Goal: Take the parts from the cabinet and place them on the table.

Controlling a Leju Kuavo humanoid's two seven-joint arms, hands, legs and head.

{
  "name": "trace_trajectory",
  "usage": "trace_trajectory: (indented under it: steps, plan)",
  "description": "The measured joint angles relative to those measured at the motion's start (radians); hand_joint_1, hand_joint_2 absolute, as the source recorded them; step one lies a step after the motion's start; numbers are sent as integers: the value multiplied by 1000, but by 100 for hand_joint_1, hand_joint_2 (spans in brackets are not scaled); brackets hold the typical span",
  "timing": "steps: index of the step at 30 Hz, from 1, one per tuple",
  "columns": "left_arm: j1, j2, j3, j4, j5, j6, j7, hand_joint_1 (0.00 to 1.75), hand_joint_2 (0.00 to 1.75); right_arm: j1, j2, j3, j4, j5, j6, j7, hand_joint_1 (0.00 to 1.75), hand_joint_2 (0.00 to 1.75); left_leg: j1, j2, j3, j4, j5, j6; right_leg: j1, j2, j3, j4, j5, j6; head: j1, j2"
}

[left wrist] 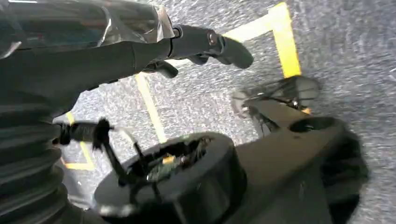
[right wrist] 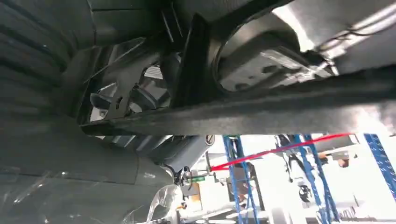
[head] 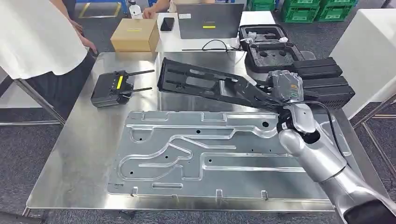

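The fingers of the right hand (head: 285, 88) are clamped on the near-right end of a long black part (head: 205, 84); in the right wrist view the part's dark rail (right wrist: 243, 112) runs straight across, close against the hand. The left hand (left wrist: 205, 44) hangs over grey floor with yellow tape lines, its fingers slightly curled and apart, holding nothing.

Nearest on the steel surface (head: 74, 158) lies a large grey stamped panel (head: 210, 154), flat, taking up most of the near half. Beyond it the black part is held tilted — its long axis runs from the right hand away to the left, the far-left end low by the surface and the gripped end raised; whether that far end touches down I cannot tell. The placing, as I judge it, turns on lowering the gripped end along that same axis into the bare strip behind the panel; the right hand alone is in position.

Farther left sits a black controller (head: 114, 87) with two antennas; behind the right hand, stacked black blocks (head: 322, 81). Farther back, an open black case (head: 268, 46) holds foam with dark pieces in its cut-outs; a closed cardboard box (head: 135, 35) stands by a laptop (head: 208, 21). A person (head: 37, 37) stands at the far left.
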Motion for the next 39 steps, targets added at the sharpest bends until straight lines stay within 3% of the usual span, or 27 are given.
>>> trace_trajectory:
  steps: [1, 2, 3, 5, 7, 9, 11, 12, 14, 15, 16, 17, 18, 20, 21, 25, 26, 27, 30, 31, 32, 33, 35, 36, 37, 39]
  plan:
    - [0, 0, 0, 0, 0, -12, -1, 0, 175, 5, -10, 0, 1, 0, 0, 0, 175, 175, 0, 0, -16, 27, 4, -1, 0, 1, 3, 0, -2, 0, 0, 0]
    - [-1, 2, 0, 0, 0, -28, -1, 0, 175, 11, -19, 0, 2, -1, 0, 0, 0, 0, 0, 0, -7, 0, 32, -2, -1, 2, 6, 0, -5, 1, 0, 0]
    - [1, 3, 0, 0, 0, -29, -1, 0, 175, 12, -26, 0, 1, -1, 0, 0, 0, 0, 0, 1, 24, -73, 78, -1, -2, 5, 10, 1, -7, 4, 0, 0]
    - [6, 3, -1, 0, 0, -26, -7, 0, 175, 11, -37, 0, 1, -1, 0, 0, 0, 0, 0, 2, 106, -272, 180, 7, -3, 9, 17, 0, -13, 11, 0, 0]
    - [8, 2, -6, 0, 0, -27, -11, 0, 175, 11, -49, 0, 1, -3, -1, -3, 0, 0, -7, 2, 125, -306, 166, 16, 3, 11, 8, 2, -10, 18, 0, 0]
    - [13, 2, -14, 0, 0, -27, -14, 0, 175, 16, -55, 0, 1, -8, -2, -8, 0, 0, -9, -1, 123, -308, 159, 24, 4, 11, 5, -1, -7, 25, 1, 0]
    - [13, 2, -18, 0, 2, -27, -23, 0, 175, 16, -60, 0, 1, -8, -2, -11, 0, 0, 0, -2, 132, -324, 167, 36, -2, 9, 3, 7, -20, 36, 1, 0]
    - [13, 2, -18, 0, 2, -27, -27, 0, 0, 15, -64, 0, 0, -9, -2, -11, 0, 0, 0, -2, 134, -325, 167, 42, 0, 6, -10, 44, -46, 38, 3, 0]
    - [13, 2, -19, 0, 3, -27, -28, 0, 0, 17, -67, 0, -1, -10, -2, -11, 0, 0, -1, -1, 137, -325, 166, 49, 0, 6, -82, 210, -127, 43, 2, 0]
    - [13, 1, -19, 0, 3, -27, -28, 0, 0, 23, -69, 1, -1, -10, -1, -11, 0, 0, -1, -1, 139, -325, 165, 50, 0, 6, -120, 292, -154, 45, 3, 0]
    - [14, 1, -19, 0, 3, -27, -28, 0, 0, 27, -73, 3, -1, -10, -1, -11, 0, 0, -1, -2, 141, -325, 164, 51, 0, 6, -143, 335, -157, 47, 2, 0]
    - [14, 1, -19, 0, 3, -27, -28, 0, 0, 30, -75, 5, -1, -11, 0, -11, 0, 0, 0, -3, 145, -324, 163, 51, -1, 5, -141, 323, -136, 47, 3, 0]
    - [14, 1, -19, 0, 2, -27, -27, 0, 0, 30, -76, 5, -4, -11, 0, -12, 0, 0, 0, -4, 149, -324, 161, 51, -3, 5, -116, 267, -96, 47, 3, 0]
    - [14, 1, -19, 0, 2, -27, -19, 0, 0, 23, -82, 4, -10, -11, 0, -14, 0, 0, 2, -5, 163, -323, 151, 41, -7, 2, -16, 60, 6, 48, 3, 0]
    - [13, 2, -19, 0, 2, -27, -16, 0, 0, 21, -84, 4, -11, -13, 2, -16, 0, 0, -3, -5, 163, -323, 147, 35, -4, 2, 11, 17, -5, 52, 2, 0]
    - [10, 2, -19, 0, 2, -27, -3, 0, 0, 12, -88, 5, -23, -64, 67, -52, 0, 0, -5, -3, 161, -323, 145, 21, 4, 5, 6, 8, -7, 26, 2, 0]
    - [10, 4, -19, 0, 1, -27, -3, 0, 0, 4, -88, 7, -23, -81, 98, -63, 0, 0, -2, -2, 155, -316, 136, 15, -2, 4, 7, 6, -4, 19, 2, 0]
    - [9, 4, -19, 0, 1, -27, -4, 0, 0, -8, -88, 10, -25, -92, 144, -78, 0, 0, -2, 0, 140, -278, 110, 9, -2, 3, 7, 6, -5, 12, 2, 0]
    - [9, 4, -19, 0, 0, -27, -7, 0, 0, -49, -80, 40, -25, -89, 275, -132, 0, 0, 2, 3, 23, -28, 0, -2, 1, 2, 6, 7, -6, 3, 2, 0]
    - [10, 4, -19, 0, 0, -27, -7, 0, 0, -67, -77, 58, -25, -82, 313, -159, 0, 0, 1, 3, -7, 30, -10, -3, 2, 2, 6, 7, -6, 3, 2, 0]
    - [11, 4, -19, 0, 0, -27, -9, 0, 0, -83, -71, 79, -25, -84, 345, -186, 0, 0, 1, 3, -10, 26, 3, -1, 4, 3, 7, 7, -6, 3, 2, 0]
    - [10, 4, -19, 0, 0, -27, -10, 0, 0, -101, -65, 102, -26, -100, 374, -214, 0, 0, 1, 3, 12, -28, 38, 3, 5, 4, 7, 7, -6, 3, 2, 0]
    - [8, 4, -19, 0, 0, -27, -13, 0, 0, -132, -52, 130, -33, -116, 408, -258, 0, 0, -4, 4, 97, -217, 131, 19, 10, 4, 10, 7, -7, 3, 2, 0]
    - [8, 8, -19, 0, 0, -27, -16, 0, 0, -154, -43, 149, -37, -114, 425, -280, 0, 0, -8, 5, 134, -308, 159, 34, 9, 4, 9, 6, -7, 3, 2, 0]
    - [7, 10, -19, 0, 0, -27, -18, 0, 0, -179, -37, 169, -39, -112, 440, -298, 0, 0, -10, 8, 144, -319, 157, 33, 17, 5, 4, 10, -8, 6, 2, 0]
    - [9, 10, -19, 0, 0, -27, -20, 0, 0, -216, -19, 217, -42, -75, 471, -330, 0, 0, -15, 7, 139, -318, 156, 34, 10, 1, 6, 7, -6, 14, 2, 0]
